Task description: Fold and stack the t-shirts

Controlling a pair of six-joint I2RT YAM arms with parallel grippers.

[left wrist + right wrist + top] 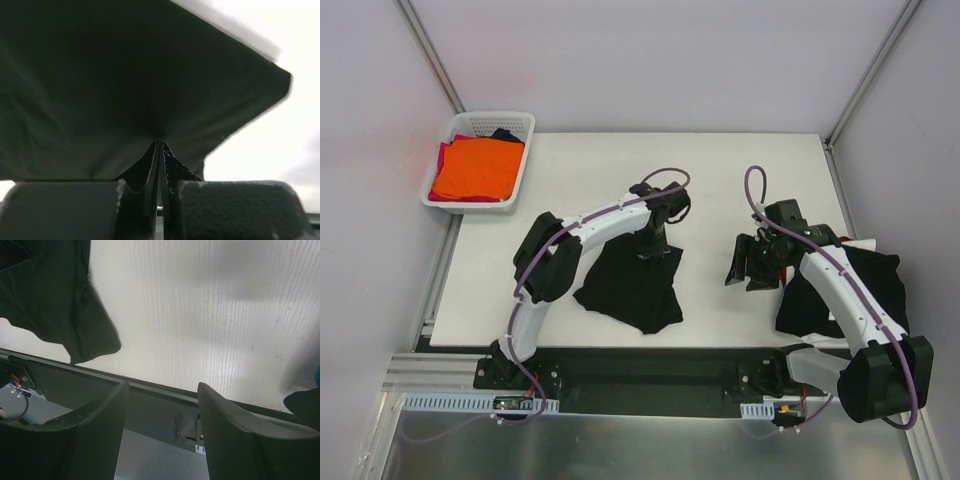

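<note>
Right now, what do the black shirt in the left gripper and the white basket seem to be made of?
Black t-shirt: soft matte cloth, probably cotton knit; it hangs in folds where the left gripper pinches it. Basket: rigid white plastic by the look, with moulded lattice walls; finish too small to judge.

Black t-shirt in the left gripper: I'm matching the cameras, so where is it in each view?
Top external: black t-shirt at table centre, pinched by the left gripper.
Left wrist: fills the upper frame.
Right wrist: upper left corner, likely the same cloth.
Shared landmark: the white table.
</note>
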